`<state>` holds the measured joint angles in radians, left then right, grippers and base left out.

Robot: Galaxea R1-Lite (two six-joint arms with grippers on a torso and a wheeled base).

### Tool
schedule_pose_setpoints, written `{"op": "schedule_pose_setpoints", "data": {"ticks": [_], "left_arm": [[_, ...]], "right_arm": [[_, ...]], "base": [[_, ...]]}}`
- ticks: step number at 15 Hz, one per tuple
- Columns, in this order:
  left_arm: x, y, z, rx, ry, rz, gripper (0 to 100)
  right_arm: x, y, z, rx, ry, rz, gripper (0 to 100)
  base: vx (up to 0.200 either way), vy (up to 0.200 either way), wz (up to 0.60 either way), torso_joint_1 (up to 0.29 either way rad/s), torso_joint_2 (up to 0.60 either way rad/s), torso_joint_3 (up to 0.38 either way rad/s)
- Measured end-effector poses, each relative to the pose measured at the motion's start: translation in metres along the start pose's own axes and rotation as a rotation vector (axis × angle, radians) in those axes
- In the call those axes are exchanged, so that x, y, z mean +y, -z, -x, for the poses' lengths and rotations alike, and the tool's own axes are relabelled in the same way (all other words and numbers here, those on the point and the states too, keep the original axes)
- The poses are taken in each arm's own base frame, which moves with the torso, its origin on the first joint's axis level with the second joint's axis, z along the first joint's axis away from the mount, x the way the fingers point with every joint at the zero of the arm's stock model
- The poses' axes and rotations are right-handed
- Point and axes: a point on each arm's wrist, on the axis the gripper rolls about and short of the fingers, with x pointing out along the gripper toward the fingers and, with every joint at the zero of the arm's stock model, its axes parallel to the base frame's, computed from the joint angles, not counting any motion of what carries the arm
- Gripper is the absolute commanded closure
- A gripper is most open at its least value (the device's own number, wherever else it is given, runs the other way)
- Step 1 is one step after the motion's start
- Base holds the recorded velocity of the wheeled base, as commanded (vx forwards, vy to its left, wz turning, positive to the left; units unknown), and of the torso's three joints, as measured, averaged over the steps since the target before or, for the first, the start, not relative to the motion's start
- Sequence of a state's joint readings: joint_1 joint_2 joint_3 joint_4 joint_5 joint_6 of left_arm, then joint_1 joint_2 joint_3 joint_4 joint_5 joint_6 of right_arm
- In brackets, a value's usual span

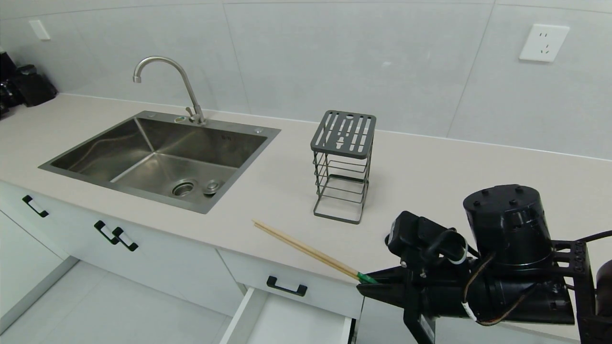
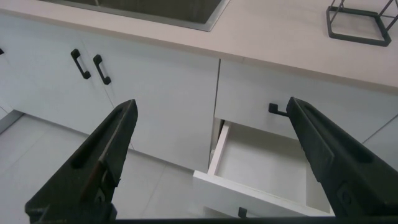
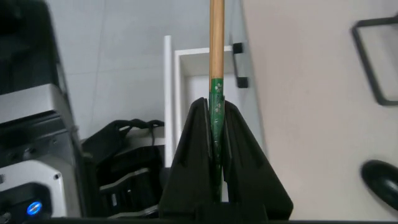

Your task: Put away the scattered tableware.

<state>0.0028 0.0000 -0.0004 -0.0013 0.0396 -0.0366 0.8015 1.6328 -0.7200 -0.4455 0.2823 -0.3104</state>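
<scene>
Head view: chopsticks (image 1: 306, 249) near wire rack (image 1: 342, 167)

- Sunk into the pale stone desk (image 1: 430, 177) at the left: square stainless steel sink (image 1: 95, 157), curved metal faucet (image 1: 184, 83) behind it.
- Right of the sink, standing on the desk: dark wire rack with slotted top (image 1: 343, 167).
- Before the rack, at the desk's front edge: pair of wooden chopsticks with green ends (image 1: 306, 249), slanting, right ends pinched in the black right claw (image 1: 366, 282).
- Below that edge, under the chopsticks: white open drawer (image 1: 287, 325).
- On the wall behind, far right: white socket plate (image 1: 543, 43).
</scene>
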Motion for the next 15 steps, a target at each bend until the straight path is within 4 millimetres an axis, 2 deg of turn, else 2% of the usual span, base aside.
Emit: {"op": "schedule_pose_setpoints", "data": {"ticks": [3, 7, 13, 15], "left_arm": [[0.000, 0.000, 0.000, 0.000, 0.000, 0.000, 0], [0.000, 0.000, 0.000, -0.001, 0.000, 0.000, 0], [0.000, 0.000, 0.000, -0.001, 0.000, 0.000, 0], [0.000, 0.000, 0.000, 0.000, 0.000, 0.000, 0]], "right_arm": [[-0.003, -0.007, -0.003, -0.015, 0.016, 0.008, 100], [0.011, -0.012, -0.008, -0.026, -0.029, 0.030, 100], [0.024, -0.014, -0.012, -0.013, -0.035, 0.054, 100], [0.034, -0.014, -0.018, 0.005, -0.038, 0.076, 100]], "base": [[0.000, 0.000, 0.00, 0.000, 0.00, 0.000], [0.000, 0.000, 0.00, -0.019, 0.03, 0.020], [0.000, 0.000, 0.00, -0.139, 0.28, 0.141], [0.000, 0.000, 0.00, -0.198, 0.40, 0.195]]}}
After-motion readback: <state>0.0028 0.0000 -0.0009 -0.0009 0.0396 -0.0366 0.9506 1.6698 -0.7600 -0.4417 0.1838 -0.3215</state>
